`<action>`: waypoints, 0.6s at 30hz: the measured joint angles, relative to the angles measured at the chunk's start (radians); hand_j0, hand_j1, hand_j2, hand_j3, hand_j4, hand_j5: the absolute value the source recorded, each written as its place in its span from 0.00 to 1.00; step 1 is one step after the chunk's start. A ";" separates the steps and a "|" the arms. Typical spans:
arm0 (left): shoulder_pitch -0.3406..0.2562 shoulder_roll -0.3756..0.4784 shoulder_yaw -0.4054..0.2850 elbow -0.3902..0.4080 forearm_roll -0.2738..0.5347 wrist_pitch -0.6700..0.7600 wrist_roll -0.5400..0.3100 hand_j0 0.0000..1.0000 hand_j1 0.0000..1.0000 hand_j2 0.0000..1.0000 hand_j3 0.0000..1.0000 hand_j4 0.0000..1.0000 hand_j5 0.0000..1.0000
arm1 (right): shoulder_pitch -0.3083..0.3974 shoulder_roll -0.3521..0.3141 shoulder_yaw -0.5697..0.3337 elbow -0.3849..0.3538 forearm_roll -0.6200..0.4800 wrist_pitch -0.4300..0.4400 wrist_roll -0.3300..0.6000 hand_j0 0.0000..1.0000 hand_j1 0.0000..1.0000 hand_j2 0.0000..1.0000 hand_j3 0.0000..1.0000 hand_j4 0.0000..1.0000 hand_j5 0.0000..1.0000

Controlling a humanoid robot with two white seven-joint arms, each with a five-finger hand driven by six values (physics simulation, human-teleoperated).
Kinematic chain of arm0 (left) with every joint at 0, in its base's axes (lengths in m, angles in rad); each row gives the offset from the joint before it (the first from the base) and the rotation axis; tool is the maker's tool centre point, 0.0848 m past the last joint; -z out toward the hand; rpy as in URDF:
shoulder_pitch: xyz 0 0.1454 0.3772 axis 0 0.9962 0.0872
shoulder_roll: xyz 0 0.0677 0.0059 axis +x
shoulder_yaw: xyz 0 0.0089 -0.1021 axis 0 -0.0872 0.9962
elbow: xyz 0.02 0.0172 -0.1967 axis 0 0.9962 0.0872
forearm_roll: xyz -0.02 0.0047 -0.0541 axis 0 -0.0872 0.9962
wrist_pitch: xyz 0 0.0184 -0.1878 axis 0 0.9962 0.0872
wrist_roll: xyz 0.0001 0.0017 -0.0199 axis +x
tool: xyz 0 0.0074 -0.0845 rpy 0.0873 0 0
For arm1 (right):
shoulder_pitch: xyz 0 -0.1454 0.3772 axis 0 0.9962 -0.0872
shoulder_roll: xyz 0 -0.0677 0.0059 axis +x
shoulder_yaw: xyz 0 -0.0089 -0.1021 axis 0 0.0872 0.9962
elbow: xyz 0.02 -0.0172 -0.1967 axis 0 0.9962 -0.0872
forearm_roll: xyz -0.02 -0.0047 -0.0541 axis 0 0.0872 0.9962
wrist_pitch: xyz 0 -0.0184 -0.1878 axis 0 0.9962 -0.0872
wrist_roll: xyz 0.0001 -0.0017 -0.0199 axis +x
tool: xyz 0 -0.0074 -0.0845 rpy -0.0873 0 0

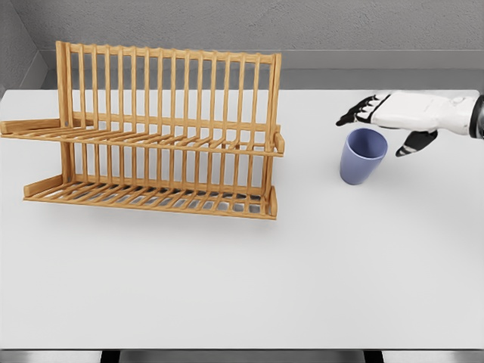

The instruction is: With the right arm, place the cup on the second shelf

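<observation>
Bench [242, 287] carries the cup [363, 156] upright, well right of the rack [151, 144]; right hand [393, 121] hovers open, empty, just above its rim; it should wrap the cup's wall squarely before lifting

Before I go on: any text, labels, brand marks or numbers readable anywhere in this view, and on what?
None. No readable text in the head view.
Blue cup: plain, no print or logo.
Wooden dish rack: bare slats, no label.
Right hand: white shell with dark fingertips, no markings legible.
White table and grey wall: blank.
</observation>
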 measured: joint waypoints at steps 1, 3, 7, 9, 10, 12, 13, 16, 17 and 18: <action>-0.002 0.000 0.000 0.000 0.000 0.000 0.000 1.00 1.00 1.00 1.00 1.00 1.00 | 0.000 0.002 0.005 0.002 0.005 0.000 0.000 1.00 1.00 1.00 1.00 1.00 1.00; -0.002 0.000 0.000 0.000 0.000 0.000 0.000 1.00 1.00 1.00 1.00 1.00 1.00 | 0.000 0.004 0.014 0.005 0.012 0.000 0.000 1.00 1.00 1.00 1.00 1.00 1.00; -0.002 0.000 0.000 0.000 0.000 0.000 0.000 1.00 1.00 1.00 1.00 1.00 1.00 | -0.009 0.016 0.031 0.024 0.019 0.000 0.000 1.00 1.00 1.00 1.00 1.00 1.00; -0.002 0.000 0.000 0.000 0.000 0.000 0.000 1.00 1.00 1.00 1.00 1.00 1.00 | -0.023 0.029 0.040 0.044 0.026 0.000 0.000 1.00 1.00 1.00 1.00 1.00 1.00; -0.002 0.000 0.000 0.000 0.000 0.000 0.000 1.00 1.00 1.00 1.00 1.00 1.00 | -0.025 0.035 0.045 0.053 0.030 0.000 0.000 1.00 1.00 1.00 1.00 1.00 1.00; 0.000 0.000 0.000 0.000 0.000 0.000 0.000 1.00 1.00 1.00 1.00 1.00 1.00 | -0.025 0.044 0.052 0.068 0.036 0.000 0.000 1.00 1.00 1.00 1.00 1.00 1.00; -0.002 0.000 0.000 0.000 0.000 0.000 0.000 1.00 1.00 1.00 1.00 1.00 1.00 | -0.025 0.049 0.054 0.075 0.038 0.000 0.000 1.00 1.00 1.00 1.00 1.00 1.00; -0.002 0.000 0.000 0.000 0.000 0.000 0.000 1.00 1.00 1.00 1.00 1.00 1.00 | -0.025 0.059 0.061 0.086 0.042 0.000 0.000 1.00 1.00 1.00 1.00 1.00 1.00; 0.000 0.000 0.000 0.000 0.000 0.000 0.000 1.00 1.00 1.00 1.00 1.00 1.00 | -0.025 0.060 0.064 0.088 0.043 0.000 0.000 1.00 1.00 1.00 1.00 1.00 1.00; 0.000 0.000 0.000 0.000 0.000 0.000 0.000 1.00 1.00 1.00 1.00 1.00 1.00 | -0.025 0.062 0.068 0.089 0.044 0.000 0.000 1.00 1.00 1.00 1.00 1.00 1.00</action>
